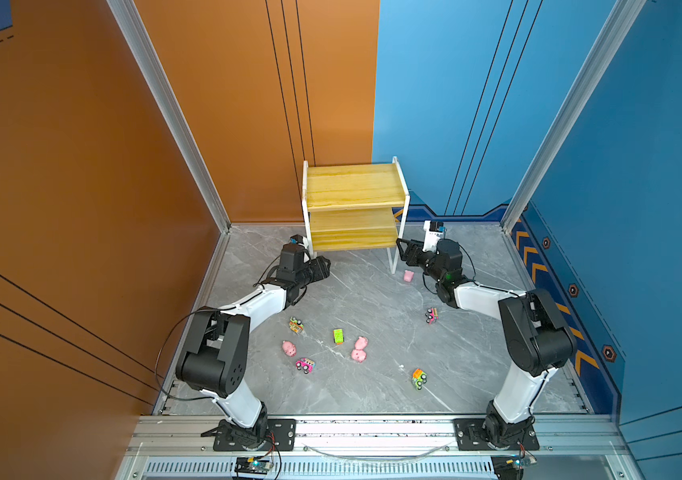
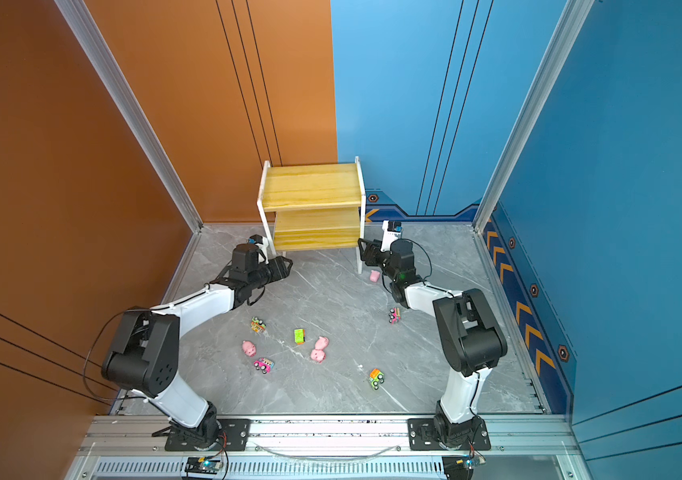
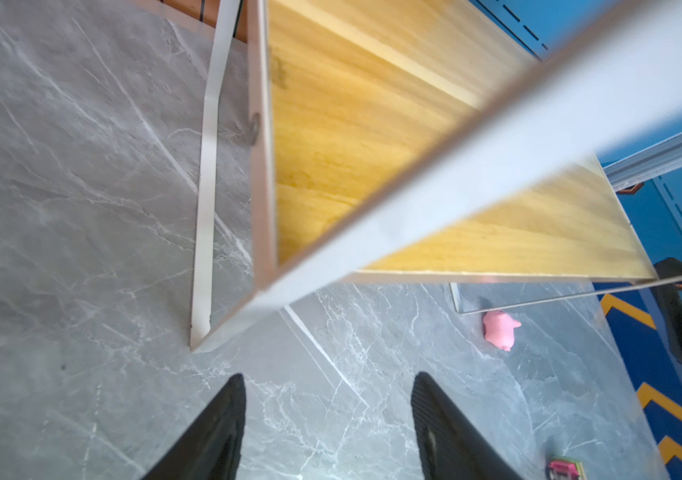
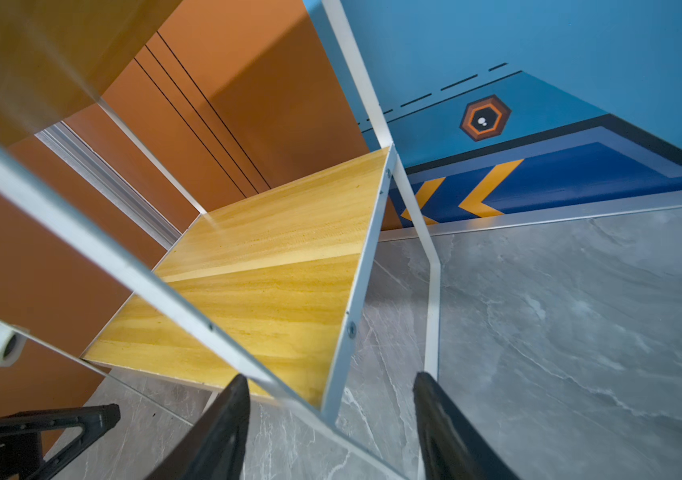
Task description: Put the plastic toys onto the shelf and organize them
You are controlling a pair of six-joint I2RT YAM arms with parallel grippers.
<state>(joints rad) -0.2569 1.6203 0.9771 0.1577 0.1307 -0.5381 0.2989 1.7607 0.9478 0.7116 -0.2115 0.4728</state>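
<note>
Right, status. The shelf (image 1: 355, 189) stands at the back, both boards bare. The left gripper (image 1: 324, 266) is at the shelf's front left leg, jaws spread wide, nothing between them. The right gripper (image 1: 400, 244) is at the front right leg, jaws apart, nothing clamped. In the right wrist view a white frame bar (image 4: 123, 266) crosses the gap between its fingers (image 4: 227, 415); can't tell if it touches either one.

All nine toys lie on the grey marble top (image 1: 372, 299), seen in both top views.
- Closest: the lone pink pig (image 1: 409, 275), just beside the front right leg and near the right gripper.
- The pink-yellow car (image 1: 432, 315) is near the right forearm.
- The rest sit well apart from both grippers, toward the front: the striped car (image 1: 296, 325), the green car (image 1: 338, 336), the left pig (image 1: 289, 348), the pink car (image 1: 305, 365), the pair of pigs (image 1: 358, 356) touching each other, and the green-orange car (image 1: 419, 378) off on its own.

Hard to see:
- In the left wrist view the near bar of the shelf frame is blurred and hides part of the shelf.
- The lone pink pig shows there past the far leg, and a clipped car (image 3: 565, 469) is cut off at the view's edge.
- The toys are too small in the top views to tell upright from tipped.
- One of the left gripper's fingers (image 4: 98, 411) pokes into the right wrist view.
</note>
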